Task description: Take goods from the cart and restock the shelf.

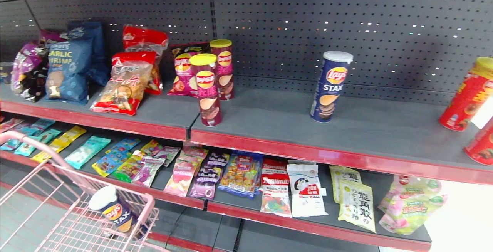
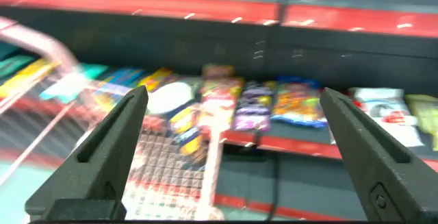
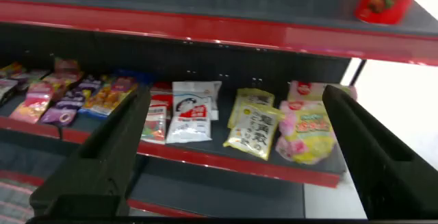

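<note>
While left fingers (image 2: 109,148) and right fingers (image 3: 113,148) stand apart and empty, pick-up seems the current step, calling for the left to close around the can (image 1: 111,209) in the cart (image 1: 147,205) corner nearest the shelf (image 1: 269,117).

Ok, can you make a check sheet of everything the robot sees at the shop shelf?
Surface: upper shelf, grey with a red edge, has bare room beside the shelf can.
Job's things: cart can leans in the pink cart's corner; shelf can stands upright on the upper shelf.
Clutter: maroon cans, red cans and snack bags on the upper shelf; flat packets on the lower shelf.
Grippers: left pincer open, empty; right pincer open, empty.
Cables: a thin black one hangs below the lower shelf.
Surroundings: dark pegboard wall behind.
</note>
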